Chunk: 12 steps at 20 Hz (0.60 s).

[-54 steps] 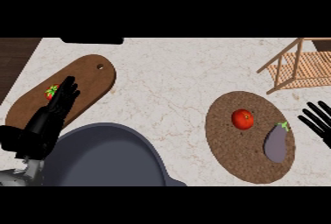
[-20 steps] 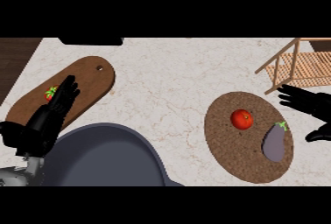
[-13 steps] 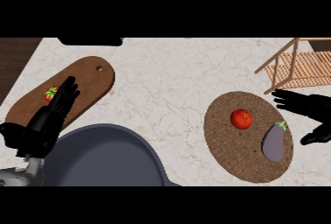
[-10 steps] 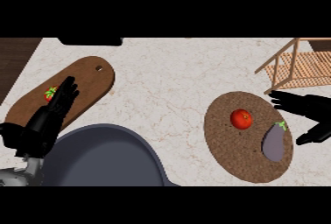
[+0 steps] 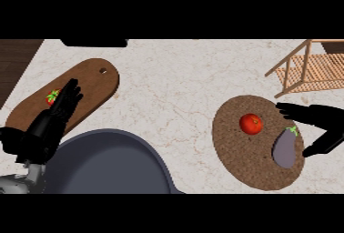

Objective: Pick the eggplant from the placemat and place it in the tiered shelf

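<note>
Right hand (image 5: pixel 321 122) is over the far-right rim of the placemat (image 5: pixel 232 150), spread wide, fingers reaching toward nine o'clock and the thumb hanging down toward seven, nothing between them yet. The eggplant (image 5: pixel 285 148) lies on that round brown mat, in its right half, and it sits just at the hand's seven o'clock, tucked into the open fork between fingers and thumb; whether the thumb tip touches its flank I cannot tell. Its long axis runs nearly twelve to six, green stem cap at the twelve end, right beneath the fingers, fat purple body trailing to six. So, as I read it, the grasp will have to close across the narrow width, with the hand dropping a touch and sliding toward seven. This is clearly the right hand's job: the left hand (image 5: pixel 62 102) is well apart at nine o'clock, fingers straight and held above a wooden cutting board (image 5: pixel 94 82), beside a small red-and-green item (image 5: pixel 52 97) there. A tomato (image 5: pixel 251 123) sits on the mat at the eggplant's ten o'clock, near but apart, on the side away from the hand, so it shouldn't be in the way of the closing thumb. The tiered shelf (image 5: pixel 310 68), slatted wood, stands at the hand's twelve o'clock, near, with pale marble counter (image 5: pixel 181 77) between mat and shelf. A dark grey rounded shape (image 5: pixel 107 164) fills the lower left.
</note>
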Available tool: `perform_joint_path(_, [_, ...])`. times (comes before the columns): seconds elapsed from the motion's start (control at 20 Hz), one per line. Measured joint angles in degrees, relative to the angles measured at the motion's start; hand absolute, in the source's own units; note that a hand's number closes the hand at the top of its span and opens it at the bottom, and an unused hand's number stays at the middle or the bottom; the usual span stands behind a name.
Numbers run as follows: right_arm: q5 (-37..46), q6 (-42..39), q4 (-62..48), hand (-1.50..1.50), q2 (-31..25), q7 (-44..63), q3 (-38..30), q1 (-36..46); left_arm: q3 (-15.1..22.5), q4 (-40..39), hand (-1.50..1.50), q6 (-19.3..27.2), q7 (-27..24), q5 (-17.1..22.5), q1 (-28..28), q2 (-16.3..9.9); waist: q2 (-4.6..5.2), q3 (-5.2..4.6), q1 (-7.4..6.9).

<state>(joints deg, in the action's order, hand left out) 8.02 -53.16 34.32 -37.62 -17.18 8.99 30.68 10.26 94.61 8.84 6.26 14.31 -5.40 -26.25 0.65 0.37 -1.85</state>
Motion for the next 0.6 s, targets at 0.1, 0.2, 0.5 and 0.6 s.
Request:
perform_joint_path(0.1, [0.8,0.9,-0.7,-1.50,0.6,-0.9,1.1,0.0,0.1,-0.4,0.00,-0.1,-0.6,-0.2,0.1,0.0,-0.02,0.05,0.00])
perform_joint_path(0.2, [1.5,1.7,-1.2,-1.50,1.0,-2.0,2.3,-0.3,0.0,-0.3,0.00,-0.4,-0.2,0.2,-0.1,-0.2,-0.04,0.08,0.01])
perform_joint_path(0.5, [3.0,4.4,-1.4,-1.50,1.3,-5.6,5.4,-1.0,0.0,0.0,0.00,-0.4,-0.6,0.0,0.5,-0.1,-0.38,-0.28,0.08])
perform_joint_path(0.6, [3.3,5.1,-1.8,-1.50,1.5,-6.1,6.4,-0.9,0.0,0.2,0.00,-0.2,-0.5,-0.1,0.4,-0.2,-0.47,-0.41,0.06])
